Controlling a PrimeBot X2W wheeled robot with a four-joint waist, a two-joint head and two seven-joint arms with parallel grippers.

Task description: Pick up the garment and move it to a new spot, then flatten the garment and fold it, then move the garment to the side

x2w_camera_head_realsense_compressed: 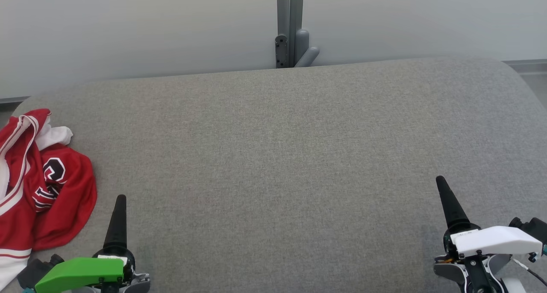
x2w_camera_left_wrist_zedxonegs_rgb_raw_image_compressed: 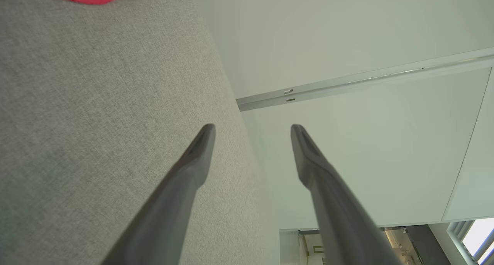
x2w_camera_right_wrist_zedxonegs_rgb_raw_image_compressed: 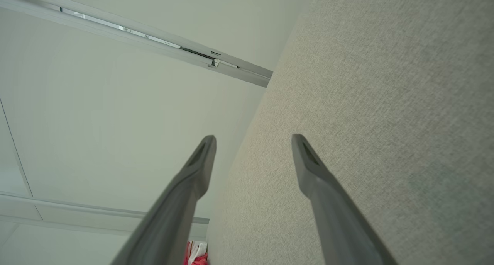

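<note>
Left hand (x2w_camera_left_wrist_zedxonegs_rgb_raw_image_compressed: 252,128) and right hand (x2w_camera_right_wrist_zedxonegs_rgb_raw_image_compressed: 252,137) hover low over the grey desk (x2w_camera_head_realsense_compressed: 273,156), fingers spread wide and holding nothing, which looks like a ready stance before the first pick. The red-and-white garment (x2w_camera_head_realsense_compressed: 38,186) lies crumpled just off the left hand's outer side, well apart from the right hand. The head view's edge cuts off part of it, and the bunched folds hide collar and hem.
</note>
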